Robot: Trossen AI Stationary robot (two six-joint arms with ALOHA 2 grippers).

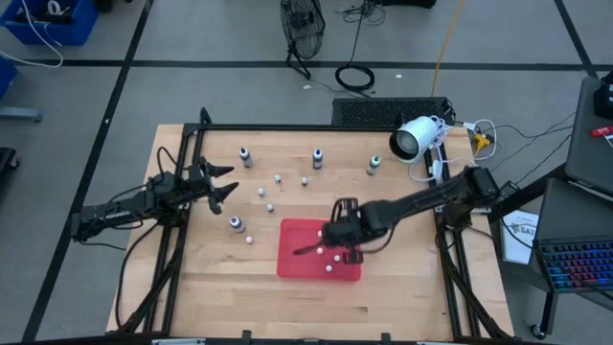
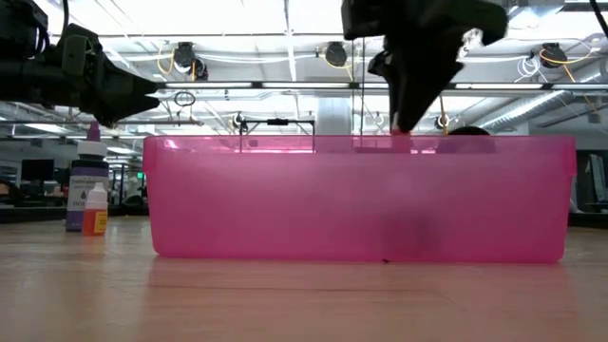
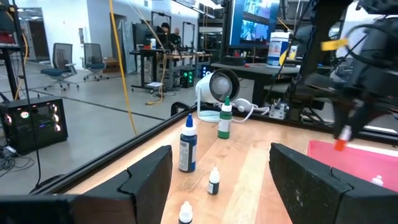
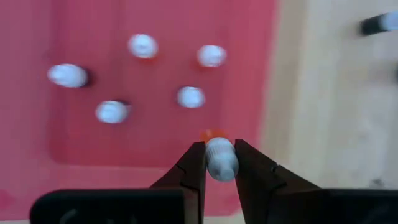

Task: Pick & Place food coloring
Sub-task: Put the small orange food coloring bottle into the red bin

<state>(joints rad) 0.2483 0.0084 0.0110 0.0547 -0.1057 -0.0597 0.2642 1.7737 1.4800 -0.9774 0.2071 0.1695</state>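
Note:
The red tray [image 1: 297,264] lies near the table's middle front, and several small white-capped bottles [image 4: 190,96] stand in it. My right gripper [image 4: 219,149] hovers over the tray's far part, shut on one small bottle. More bottles stand on the wood to the far left of the tray: dark ones with pale caps [image 1: 245,155] [image 1: 317,157] [image 1: 374,165] [image 1: 236,223] and small whitish ones [image 1: 270,206]. My left gripper [image 1: 218,188] waits open above the table's left part. From there it faces a blue bottle [image 3: 187,144] and a green one [image 3: 224,119]. My right gripper pinches a small bottle by its white cap [image 4: 221,163] between the two fingers, coming from above and pointing down. The bottle hangs upright below the fingers, and its orange body [image 4: 211,134] shows under the cap. It is lifted clear over the tray's floor.
A white lamp [image 1: 414,139] with cables sits at the table's far right corner. Dark frame rails run along the left, far and right edges. Bare wood lies in front of the tray and to its right. In the low view the tray's pink wall [image 2: 285,199] fills the middle.

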